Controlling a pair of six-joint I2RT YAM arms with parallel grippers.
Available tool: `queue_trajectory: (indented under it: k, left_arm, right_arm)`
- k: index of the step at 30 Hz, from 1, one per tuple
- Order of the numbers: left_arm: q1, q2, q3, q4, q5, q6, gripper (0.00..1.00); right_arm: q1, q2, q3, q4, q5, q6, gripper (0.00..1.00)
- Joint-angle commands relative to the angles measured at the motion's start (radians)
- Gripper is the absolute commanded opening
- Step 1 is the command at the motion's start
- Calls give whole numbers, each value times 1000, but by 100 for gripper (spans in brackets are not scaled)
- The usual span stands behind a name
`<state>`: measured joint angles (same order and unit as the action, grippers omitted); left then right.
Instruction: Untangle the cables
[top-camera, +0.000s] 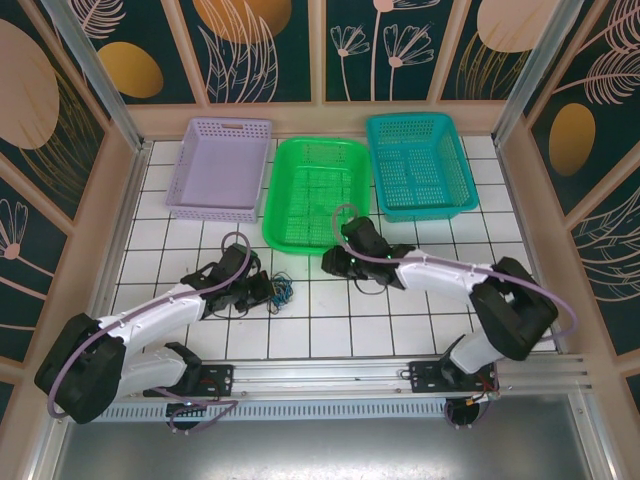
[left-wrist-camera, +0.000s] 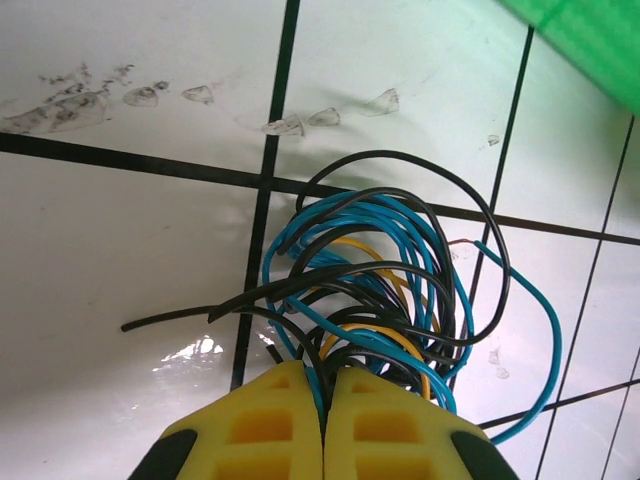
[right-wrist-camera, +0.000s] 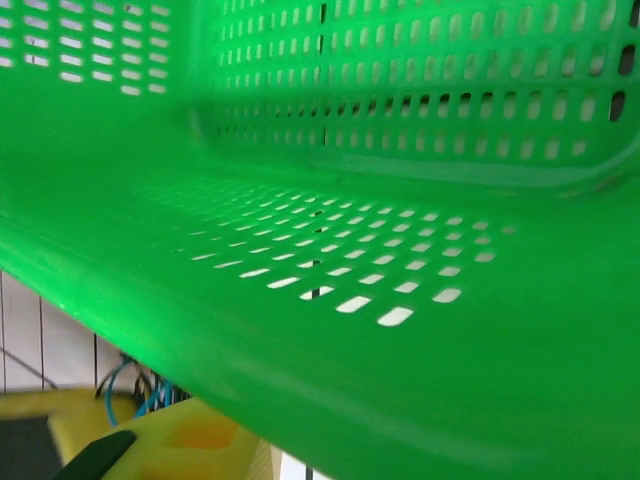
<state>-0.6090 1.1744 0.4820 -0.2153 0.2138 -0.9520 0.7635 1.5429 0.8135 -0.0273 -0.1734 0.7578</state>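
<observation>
Pinching the cables (left-wrist-camera: 375, 212) is the left claw (left-wrist-camera: 323, 388): yellow pads fully closed, w/ blue, black & orange-ish strands trapped in the seam btwn them. The bundle (top-camera: 281, 294) lies on the table (top-camera: 330, 325) just off the green basket's (top-camera: 318, 142) front-left corner, near it but apart. Loops fan out from the pinch toward the basket. One black end lies flat on the side away from the basket. My guess: the grip sits at the clump's edge to anchor one side while the other arm pulls.

As for the right claw (top-camera: 333, 263), it hangs at the basket's near rim, about mid-front, close to the tangle but apart from it. Its wrist cam looks low along the basket wall, w/ a yellow finger (right-wrist-camera: 190, 440) & a bit of blue wire below the rim. It stands part open; can't tell if it holds anything.

Task looks barely begun, since the wires are one clump. Next, prob.: right claw drops onto a free loop on the basket side, then the arms draw apart. Risk: several strands share the left pinch, so the whole clump may drag along instead of separating.
</observation>
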Motion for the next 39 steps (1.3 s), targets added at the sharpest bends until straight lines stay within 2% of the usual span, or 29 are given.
queue_trajectory:
  k: [1, 6, 9, 11, 14, 18, 20, 25, 32, 39]
  left_arm:
    - [-5, 9, 30, 52, 44, -10, 0]
    - [-6, 56, 52, 97, 94, -8, 0]
    - [-9, 82, 79, 119, 120, -12, 0]
    - [-9, 97, 91, 148, 138, -29, 0]
    - [-11, 119, 101, 199, 151, -67, 0]
    - [-19, 161, 124, 255, 179, -98, 0]
    - [-23, 187, 150, 264, 193, -102, 0]
    - [-28, 242, 219, 267, 220, -106, 0]
    - [-40, 304, 274, 254, 249, -97, 0]
    - [-53, 302, 293, 228, 278, -78, 0]
  right_arm:
    - [-67, 94, 104, 22, -6, -38, 28]
    - [-144, 214, 247, 16, -42, -78, 25]
    - [-133, 181, 263, -32, -29, -101, 25]
    - [-109, 99, 197, -36, -20, -83, 26]
    - [-74, -61, 49, -17, -42, 14, 36]
    - [-59, -207, -161, 140, -207, 181, 53]
    - [-48, -232, -216, 236, -273, 237, 56]
    - [-25, -173, -247, 315, -341, 280, 54]
    - [-20, -110, -249, 405, -320, 299, 52]
    - [-45, -82, -211, 405, -271, 286, 41]
